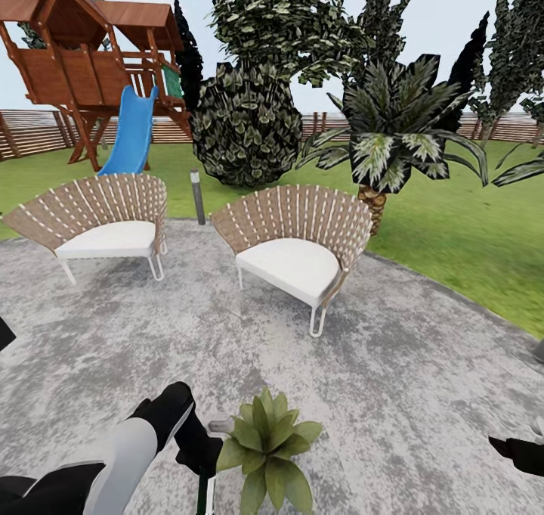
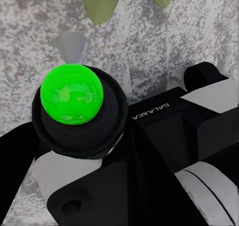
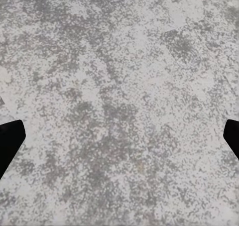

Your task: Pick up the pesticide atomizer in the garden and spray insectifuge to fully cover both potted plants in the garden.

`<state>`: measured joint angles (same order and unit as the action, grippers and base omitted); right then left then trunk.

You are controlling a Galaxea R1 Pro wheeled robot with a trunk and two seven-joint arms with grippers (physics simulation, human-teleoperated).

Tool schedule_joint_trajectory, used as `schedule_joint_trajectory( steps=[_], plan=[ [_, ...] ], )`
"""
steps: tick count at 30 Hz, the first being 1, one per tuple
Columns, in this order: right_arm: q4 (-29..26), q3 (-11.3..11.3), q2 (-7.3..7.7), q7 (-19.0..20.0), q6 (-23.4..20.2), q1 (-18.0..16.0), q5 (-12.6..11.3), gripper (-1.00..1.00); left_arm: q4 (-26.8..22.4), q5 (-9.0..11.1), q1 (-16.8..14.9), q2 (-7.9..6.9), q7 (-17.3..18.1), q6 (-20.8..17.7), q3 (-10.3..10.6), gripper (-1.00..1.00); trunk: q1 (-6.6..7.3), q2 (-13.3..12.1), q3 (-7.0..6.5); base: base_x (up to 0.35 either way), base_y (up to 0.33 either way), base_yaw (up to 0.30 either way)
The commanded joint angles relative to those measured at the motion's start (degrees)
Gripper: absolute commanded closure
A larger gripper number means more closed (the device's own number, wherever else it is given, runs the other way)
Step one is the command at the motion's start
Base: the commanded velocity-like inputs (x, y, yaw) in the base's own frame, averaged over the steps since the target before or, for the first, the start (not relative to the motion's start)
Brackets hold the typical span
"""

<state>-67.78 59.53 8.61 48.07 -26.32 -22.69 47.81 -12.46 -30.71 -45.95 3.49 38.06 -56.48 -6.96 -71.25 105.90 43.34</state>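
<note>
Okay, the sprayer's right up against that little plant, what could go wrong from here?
The pesticide atomizer, seemingly held in the left gripper, sits very close to the potted plant: the arm could brush its leaves or tip it. Spraying from one side this near may also leave the far leaves uncovered.

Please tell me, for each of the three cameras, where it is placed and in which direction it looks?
Head view: on the head, looking down over the patio at two chairs, a potted plant and the left arm.
Left wrist view: on the left arm, facing paving, with the robot's own black base and a green ball.
Right wrist view: facing paving between the right pincer tips.
Shared: grey paving; plant leaves in head and left wrist views.
</note>
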Motion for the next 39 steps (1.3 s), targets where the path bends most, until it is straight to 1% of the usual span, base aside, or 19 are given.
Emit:
schedule_joint_trajectory(
  steps=[1, 4, 13, 22, 27, 29, 30, 31, 32, 33, 34, 38, 39],
  plan=[
    [-0.1, 0.1, 0.00, 0.4, -0.2, -0.1, 0.4, -1.00, -0.1, -0.4, 0.0, 0.03, 0.4, -0.4, -0.5, 1.00, -0.22, 0.4, 0.24, 0.000, 0.000, 0.000],
    [-0.1, 0.1, 0.00, 0.4, -0.1, -0.1, 0.4, -1.00, -0.1, -0.4, 0.0, -0.02, 0.4, -0.4, -0.5, 1.00, -0.88, 1.6, 0.78, 0.000, 0.000, 0.000],
    [-0.1, 0.1, 0.00, 0.4, -0.2, -0.1, 0.4, -1.00, -0.1, -0.4, 0.0, 0.03, 0.4, -0.4, -0.5, 1.00, -0.88, 1.6, 0.78, 0.000, 0.000, 0.000],
    [-0.1, 0.1, 0.00, 0.4, -0.1, -0.1, 0.4, -1.00, -0.1, -0.4, 0.0, 0.03, 0.4, -0.4, -0.5, 1.00, -2.86, 5.3, 2.39, 0.000, 0.000, 0.000],
    [-0.1, 0.1, 0.00, 0.4, -0.2, -0.1, 0.4, -1.00, -0.1, -0.4, 0.0, -0.03, 0.4, -0.4, -0.5, 1.00, -2.86, 5.3, 2.39, 0.000, 0.000, 0.000],
    [-0.1, 0.1, 0.00, 0.4, -0.2, -0.1, 0.4, -1.00, -0.1, -0.4, 0.0, -0.02, 0.4, -0.3, -0.3, 1.00, -2.86, 5.3, 2.39, 0.000, 0.000, 0.000],
    [-0.1, 0.1, 0.00, 0.4, -0.2, -0.1, 0.4, -1.00, -0.1, -0.4, 0.0, -0.03, 0.4, -0.3, 0.2, 1.00, -2.86, 5.3, 2.39, 0.000, 0.000, 0.000],
    [-0.1, 0.1, 0.00, 0.4, -0.2, -0.1, 0.4, -1.00, 0.0, -0.4, 0.0, -0.06, 0.4, -0.3, 1.0, 1.00, -2.86, 5.3, 2.39, 0.000, 0.000, 0.000],
    [-0.1, 0.1, 0.00, 0.4, -0.2, -0.1, 0.4, -1.00, 0.0, -0.4, 0.0, -0.20, 0.4, -0.3, 1.6, 1.00, -2.86, 5.3, 2.39, 0.000, 0.000, 0.000],
    [-0.1, 0.1, 0.00, 0.4, -0.2, -0.1, 0.4, -1.00, 0.0, -0.4, 0.0, -0.31, 0.4, -0.4, 1.7, 1.00, -2.86, 5.3, 2.39, 0.000, 0.000, 0.000],
    [-0.1, 0.1, 0.00, 0.4, -0.1, -0.1, 0.4, -1.00, 0.0, -0.4, 0.0, -0.90, 0.4, -0.4, 2.0, 1.00, -2.86, 5.3, 2.39, 0.000, 0.000, 0.000],
    [-0.1, 0.1, 0.00, 0.4, -0.1, -0.1, 0.4, -1.00, 0.0, -0.4, 0.0, -1.80, 0.4, -0.3, 2.2, 1.00, -2.86, 5.3, 2.39, 0.000, 0.000, 0.000],
    [-0.1, 0.1, 0.00, 0.4, -0.1, -0.1, 0.4, -1.00, -0.1, -0.4, 0.0, -2.55, 0.4, -0.3, 2.2, 1.00, -2.86, 5.3, 2.39, 0.000, 0.000, 0.000]
  ],
)
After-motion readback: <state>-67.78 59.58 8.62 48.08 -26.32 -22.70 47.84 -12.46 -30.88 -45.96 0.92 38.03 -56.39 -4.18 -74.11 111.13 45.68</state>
